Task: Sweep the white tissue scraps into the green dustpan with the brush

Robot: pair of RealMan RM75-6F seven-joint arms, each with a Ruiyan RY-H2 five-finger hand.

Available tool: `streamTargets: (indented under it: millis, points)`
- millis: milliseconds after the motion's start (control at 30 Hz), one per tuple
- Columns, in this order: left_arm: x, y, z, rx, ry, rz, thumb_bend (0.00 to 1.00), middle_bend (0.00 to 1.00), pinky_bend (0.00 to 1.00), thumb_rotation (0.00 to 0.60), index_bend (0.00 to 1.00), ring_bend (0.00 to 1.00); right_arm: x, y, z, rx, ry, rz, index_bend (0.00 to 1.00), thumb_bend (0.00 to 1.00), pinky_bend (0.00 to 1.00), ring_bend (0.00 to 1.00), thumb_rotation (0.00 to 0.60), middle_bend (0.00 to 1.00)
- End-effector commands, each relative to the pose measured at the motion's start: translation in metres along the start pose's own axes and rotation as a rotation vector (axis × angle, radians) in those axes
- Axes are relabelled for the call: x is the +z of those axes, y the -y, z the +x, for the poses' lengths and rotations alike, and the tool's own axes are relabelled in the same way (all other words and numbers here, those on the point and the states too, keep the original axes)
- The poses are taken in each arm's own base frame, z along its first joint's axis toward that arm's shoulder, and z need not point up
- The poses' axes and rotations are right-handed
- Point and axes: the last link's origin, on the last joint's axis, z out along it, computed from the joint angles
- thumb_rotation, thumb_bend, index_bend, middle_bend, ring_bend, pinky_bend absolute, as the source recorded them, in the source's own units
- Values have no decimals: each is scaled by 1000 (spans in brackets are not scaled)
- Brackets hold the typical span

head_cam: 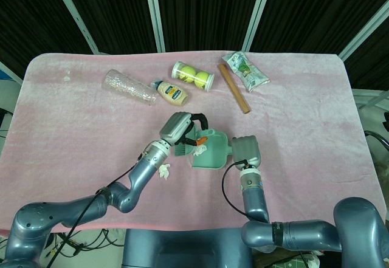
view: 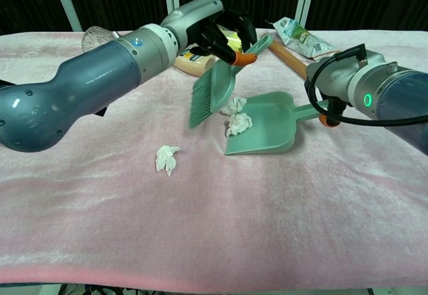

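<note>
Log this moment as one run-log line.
left robot hand: holds brush, lifted | right robot hand: on dustpan handle | scraps: at dustpan mouth | scrap: on cloth

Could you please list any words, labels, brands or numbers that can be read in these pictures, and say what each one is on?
No text can be read for certain.
Squeeze bottle: a dark blue label, its print too small to read.
Snack packet: green printing, blurred.
Tennis ball tube: no legible marking.
Left arm's upper segment: no lettering shows in these views.
Brush and dustpan: no lettering visible.
</note>
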Motion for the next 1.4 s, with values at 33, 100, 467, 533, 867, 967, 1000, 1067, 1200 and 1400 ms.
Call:
streamTargets:
  millis: [33, 100, 467, 533, 867, 967, 1000, 1067, 1200, 1400]
  points:
    - [-1, 5, 1, 11, -1, 16, 361, 629, 1000, 600, 623, 889, 0, 0, 0, 0, -3, 1, 608, 487, 827, 706, 600, 578]
    - [0, 9, 1, 21, 2, 27, 361, 629, 1000, 600, 623, 889, 0, 0, -1, 3, -2, 0, 608, 486, 827, 706, 600, 578]
    - [14, 9, -28, -4, 35, 48, 361, 629, 1000, 600, 623, 889, 6, -4, -2, -3, 1, -13, 608, 486, 828, 706, 600, 578]
    - [17, 5, -33, -10, 36, 37, 361, 629, 1000, 600, 623, 889, 7, -6, -2, -4, -1, -16, 608, 486, 828, 706, 600, 578]
    - [33, -22, -58, -39, 46, -26, 361, 629, 1000, 600, 623, 889, 7, -11, -2, 2, 3, -21, 609, 487, 827, 706, 600, 578]
    - [36, -30, -63, -55, 44, -47, 361, 629, 1000, 600, 623, 889, 6, -12, -2, 3, 4, -19, 608, 486, 827, 706, 600, 578]
    - [36, -33, -64, -64, 43, -53, 361, 629, 1000, 600, 623, 889, 6, -13, -2, 2, 4, -18, 608, 486, 828, 706, 600, 578]
    - [36, -39, -67, -77, 41, -70, 361, 629, 1000, 600, 623, 889, 5, -13, -3, 0, 4, -14, 608, 487, 828, 706, 600, 578]
    - [36, -47, -67, -104, 27, -95, 361, 629, 1000, 600, 623, 889, 4, -14, -3, -1, 7, -9, 609, 487, 827, 706, 600, 578]
    - [32, -52, -63, -126, 10, -123, 361, 629, 1000, 600, 630, 890, 1, -14, -4, -6, 16, 8, 608, 486, 828, 706, 600, 578]
